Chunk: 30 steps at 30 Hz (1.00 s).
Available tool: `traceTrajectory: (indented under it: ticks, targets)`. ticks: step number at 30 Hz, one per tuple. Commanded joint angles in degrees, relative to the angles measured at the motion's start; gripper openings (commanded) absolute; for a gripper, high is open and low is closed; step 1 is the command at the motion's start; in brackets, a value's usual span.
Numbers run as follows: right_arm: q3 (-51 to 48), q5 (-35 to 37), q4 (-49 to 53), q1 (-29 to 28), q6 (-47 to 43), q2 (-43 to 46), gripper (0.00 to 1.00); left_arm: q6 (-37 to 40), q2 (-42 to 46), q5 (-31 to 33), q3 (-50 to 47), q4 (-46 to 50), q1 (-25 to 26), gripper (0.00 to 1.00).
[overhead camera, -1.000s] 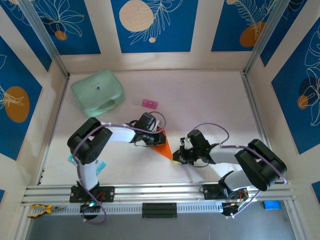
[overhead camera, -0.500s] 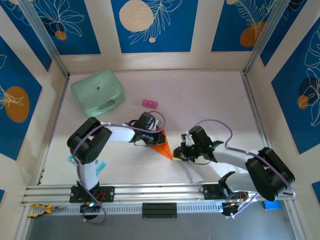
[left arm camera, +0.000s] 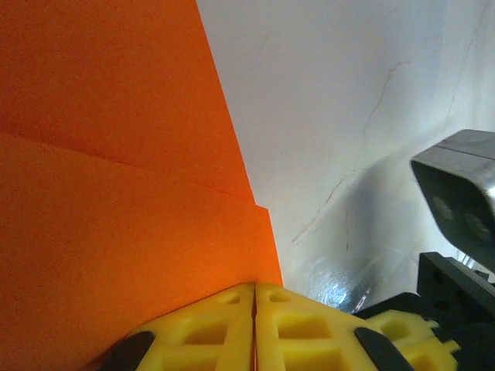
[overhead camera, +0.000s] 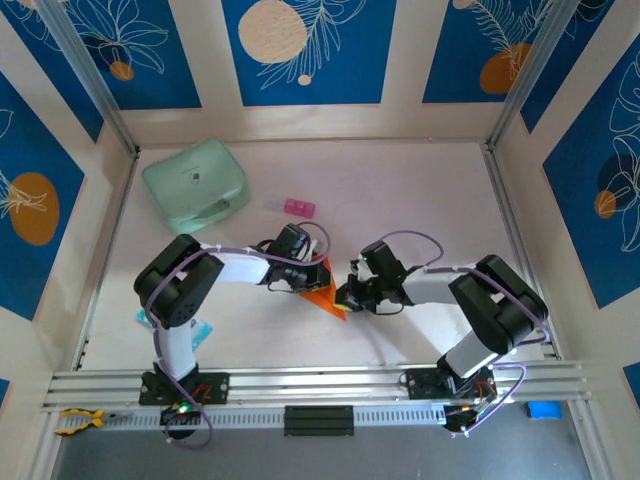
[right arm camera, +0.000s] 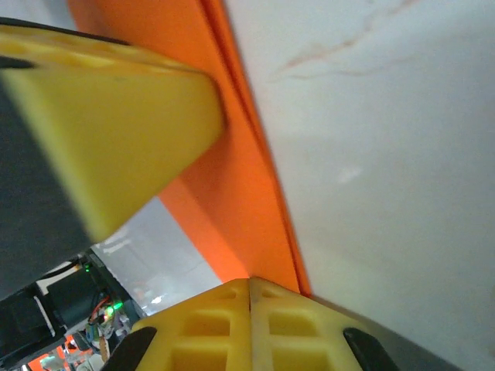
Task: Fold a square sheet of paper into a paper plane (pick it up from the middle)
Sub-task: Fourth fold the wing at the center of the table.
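Paper plane (overhead camera: 325, 298): lying part-folded as a narrow orange wedge near the middle of the desk (overhead camera: 420, 200), slightly toward 6 o'clock, with both grippers crowding it
Left gripper (overhead camera: 311, 283): coming in from the plane's 9 o'clock side; its yellow fingertips (left arm camera: 193, 332) are showing clenched together in the left wrist view, with the orange layers (left arm camera: 116, 193) running right into the closed tips, so it is looking like a pinch on the paper
Right gripper (overhead camera: 346, 297): sitting at the plane's 3 o'clock side, clenched tight; in the right wrist view its tips are touching the folded edge (right arm camera: 255, 193), and whether any paper is caught between them I cannot tell
Handling: paper is looking thin, very light and limp, yet it is holding sharp creases; stacked layers are making the folded part a little stiffer, and a hard tug is likely risking a tear or a stray wrinkle
Slip: smooth sheet on a smooth desk is probably sliding easily unless one gripper is pinning it
Where to hold: judging best along the centre crease, mid-length, where the layers are doubling up, not at the fragile pointed tip
Neighbours: mint-green case (overhead camera: 195, 183) sitting at 10 o'clock, small pink block (overhead camera: 298, 208) at 12 o'clock, both well apart from the plane
Writing: none showing on the paper; a small dark mark on the case is too small to read, and the blue wall panels are carrying leaf drawings, no words
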<state>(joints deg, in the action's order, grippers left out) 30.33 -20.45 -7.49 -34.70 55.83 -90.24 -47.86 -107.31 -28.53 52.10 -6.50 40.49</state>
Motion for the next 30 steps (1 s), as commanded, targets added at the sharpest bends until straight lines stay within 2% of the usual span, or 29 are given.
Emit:
traceTrajectory:
  ticks: [1,6,15,19,25,30]
  targets:
    - [-2.07,1.99,2.38,-0.75,-0.03,-1.03,0.01,2.46,0.67,0.69,-1.09,3.79,-1.0,0.11]
    - [-9.72,1.95,-2.34,-1.26,2.29,-1.09,0.0,5.48,3.0,-1.35,0.66,4.39,-1.08,0.13]
    - [-9.59,2.3,-3.6,-1.96,2.96,-1.25,0.0,1.07,7.97,-3.5,-2.78,1.69,1.13,0.13]
    - [-9.87,2.26,-4.03,-2.05,3.3,-1.35,0.0,-1.77,6.84,-2.58,-4.39,0.75,2.51,0.09]
    - [-10.16,2.25,-4.38,-2.04,3.29,-1.52,0.0,-7.19,3.27,-4.6,-7.63,-8.6,2.71,0.08]
    - [-10.38,2.25,-4.38,-2.04,3.32,-1.78,0.0,-5.85,3.49,-2.57,-7.45,-4.72,2.77,0.08]
